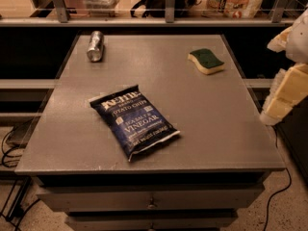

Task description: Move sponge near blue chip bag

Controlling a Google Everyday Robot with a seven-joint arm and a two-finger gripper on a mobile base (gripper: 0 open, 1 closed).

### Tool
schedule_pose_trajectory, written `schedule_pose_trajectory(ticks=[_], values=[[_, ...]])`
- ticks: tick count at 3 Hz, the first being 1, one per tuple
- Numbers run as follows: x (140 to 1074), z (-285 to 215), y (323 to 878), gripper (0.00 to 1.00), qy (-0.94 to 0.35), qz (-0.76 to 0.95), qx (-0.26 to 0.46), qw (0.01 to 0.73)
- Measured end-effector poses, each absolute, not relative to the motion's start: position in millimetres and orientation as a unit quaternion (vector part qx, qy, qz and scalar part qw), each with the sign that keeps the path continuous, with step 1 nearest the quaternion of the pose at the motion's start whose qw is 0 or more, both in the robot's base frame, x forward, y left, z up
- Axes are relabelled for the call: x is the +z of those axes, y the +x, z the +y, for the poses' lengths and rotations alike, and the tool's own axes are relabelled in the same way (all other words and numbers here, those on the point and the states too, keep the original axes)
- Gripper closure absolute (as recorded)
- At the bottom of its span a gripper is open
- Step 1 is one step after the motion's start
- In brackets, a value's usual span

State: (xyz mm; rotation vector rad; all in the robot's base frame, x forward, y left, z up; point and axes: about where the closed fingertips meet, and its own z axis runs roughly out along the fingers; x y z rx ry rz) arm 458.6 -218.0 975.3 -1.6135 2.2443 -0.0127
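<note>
Camera view.
- Desk (231,129): grey flat top, drawer fronts below.
- Sponge (206,61): lies flat on the far right part of the desk, green side up, nothing touching it.
- Blue chip bag (134,121): flat and slanted, centre-front of the desk, well apart from the sponge.
- Silver can (95,46): on its side, far left corner.
- Tool (285,90): in the air past the desk's right edge, holding nothing; spread wide open.
</note>
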Motion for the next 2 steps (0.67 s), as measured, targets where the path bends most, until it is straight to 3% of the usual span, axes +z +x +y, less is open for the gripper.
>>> schedule_pose_trajectory(ticks=[2], values=[[982.9,-214.2,521.8,0.0,-0.514,0.82,0.035,0.25]])
